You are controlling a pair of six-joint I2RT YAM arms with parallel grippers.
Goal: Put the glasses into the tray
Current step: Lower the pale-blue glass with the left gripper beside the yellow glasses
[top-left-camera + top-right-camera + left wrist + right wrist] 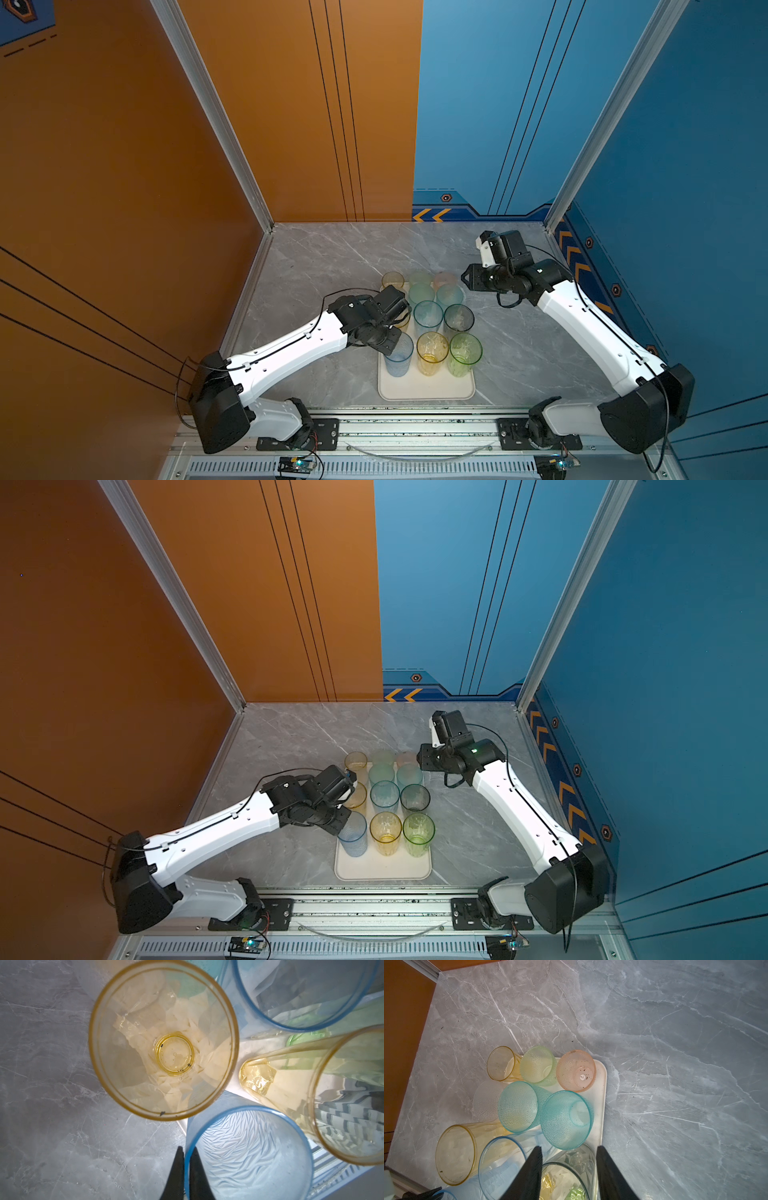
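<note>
1. Nearest, a metal rail runs along the front of the rig and carries both arm bases.
2. Just past it starts the bench, a grey slab veined in white like marble. The cream tray lies lengthwise on it, and its near strip is bare.
3. The front row on the tray is a blue glass, a yellow glass and a green glass, upright and close together.
4. The left claw is pressed together on the blue glass's rim, one finger inside and one outside. I cannot tell whether that glass's foot rests on the tray.
5. Behind them stand a blue-rimmed glass and a grey glass, then a pair of frosted teal glasses.
6. The farthest row is a small amber glass, a pale green glass and a pink glass. The amber one sits at the tray's far left corner, and I cannot tell whether it is wholly inside.
7. The right claw is spread and empty, and hangs raised near the tray's far right side.
8. Beyond the bench, aluminium posts frame an orange wall on the left and a blue wall on the right, which has yellow chevrons low down.
</note>
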